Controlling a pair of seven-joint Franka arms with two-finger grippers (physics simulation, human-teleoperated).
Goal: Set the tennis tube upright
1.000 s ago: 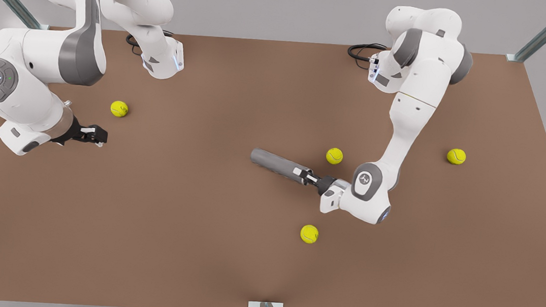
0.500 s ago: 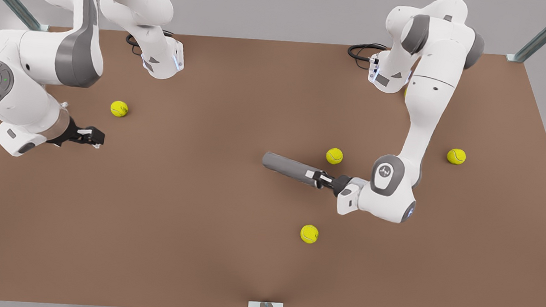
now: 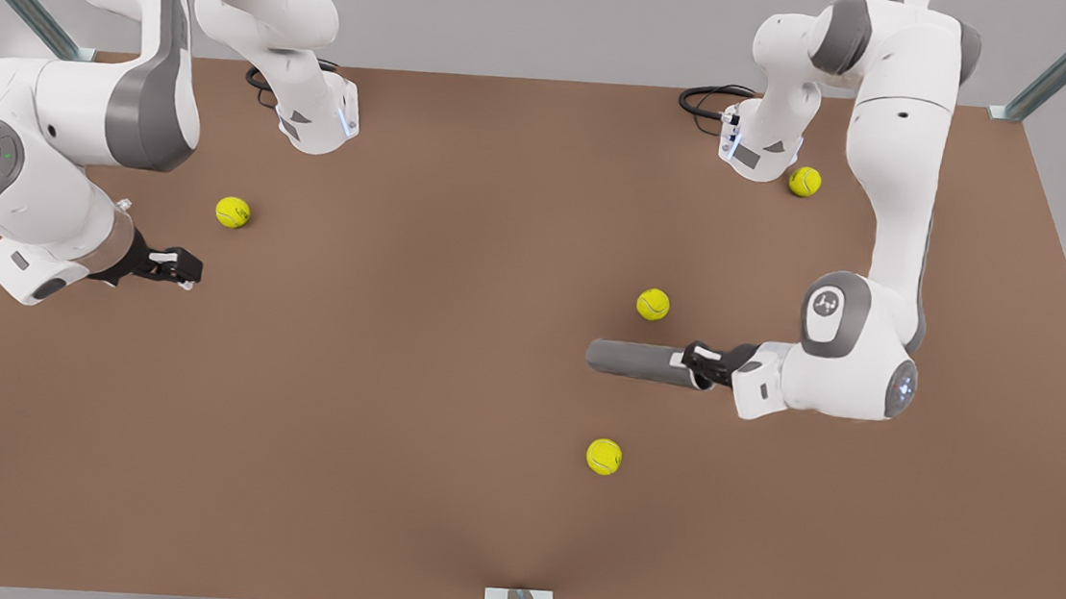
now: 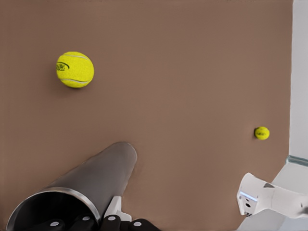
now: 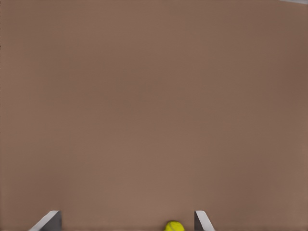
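At the front view's left, the right arm was folded low over the worktop (image 3: pixel 363 478), forearm nearly level, its right end effector (image 3: pixel 186 267) pointing toward the centre. In the right wrist view its fingertips (image 5: pixel 48 220) stood wide apart with nothing between them. A tennis ball (image 3: pixel 233 211) lay near that end effector, toward the rear.

The middle of the worktop was bare brown surface, giving open room. A ball (image 3: pixel 653 304) lay just behind the tennis tube (image 3: pixel 638 362) and another (image 3: pixel 603 456) toward the near edge.

At the front view's right, the left arm reached down from its rear base, elbow high, wrist horizontal. The left end effector (image 3: pixel 701 364) was clamped on the tube's open end (image 4: pixel 53 211); the tube lay roughly horizontal, pointing to the front view's left. A ball (image 3: pixel 804 181) sat beside that arm's base.
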